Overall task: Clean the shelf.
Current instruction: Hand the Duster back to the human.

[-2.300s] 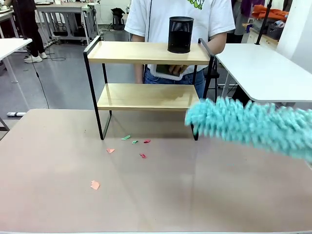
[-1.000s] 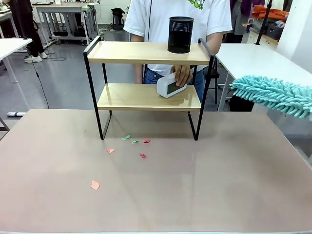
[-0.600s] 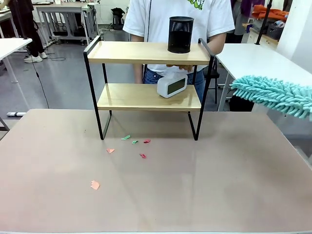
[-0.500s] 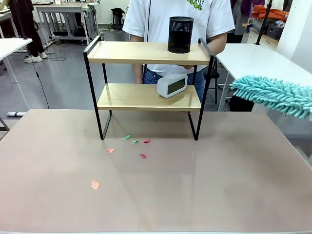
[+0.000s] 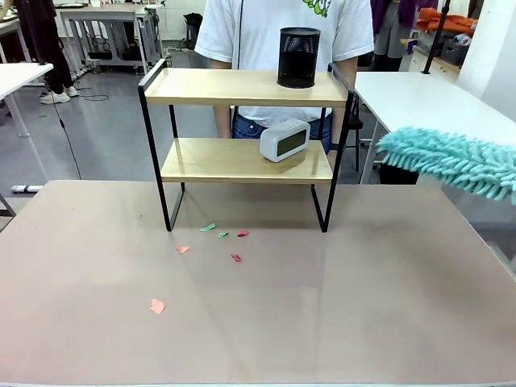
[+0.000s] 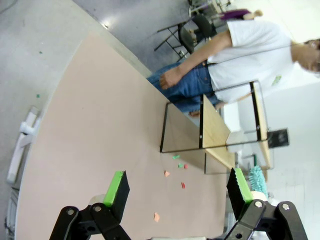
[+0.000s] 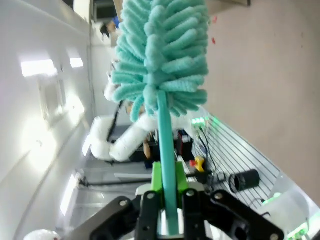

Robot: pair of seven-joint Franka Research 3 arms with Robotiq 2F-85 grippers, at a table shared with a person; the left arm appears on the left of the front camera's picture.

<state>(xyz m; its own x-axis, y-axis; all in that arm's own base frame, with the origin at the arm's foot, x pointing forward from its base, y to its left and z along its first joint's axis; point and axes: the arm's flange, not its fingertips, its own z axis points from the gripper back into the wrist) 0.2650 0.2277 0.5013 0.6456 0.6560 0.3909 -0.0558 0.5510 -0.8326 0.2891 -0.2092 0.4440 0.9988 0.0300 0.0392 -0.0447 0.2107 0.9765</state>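
While I watch: the person's hand has left the clock (image 5: pixel 285 140), which now sits alone on the lower board.
Left gripper (image 6: pixel 177 186): spread wide, holding nothing, above the worktop (image 5: pixel 339 306).
Shelf (image 5: pixel 242 87): far middle of worktop, cup (image 5: pixel 298 57) on top.
Right gripper (image 7: pixel 169 200): pinching the duster (image 5: pixel 451 159) by its handle, parked right of the shelf; I judge dusting can resume.

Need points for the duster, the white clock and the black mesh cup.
duster (image 5: pixel 451 160), front view, middle of the teal fluffy head.
white clock (image 5: pixel 285 140), front view, its face, on the shelf's lower board.
black mesh cup (image 5: pixel 299 57), front view, its side wall, on the top board.
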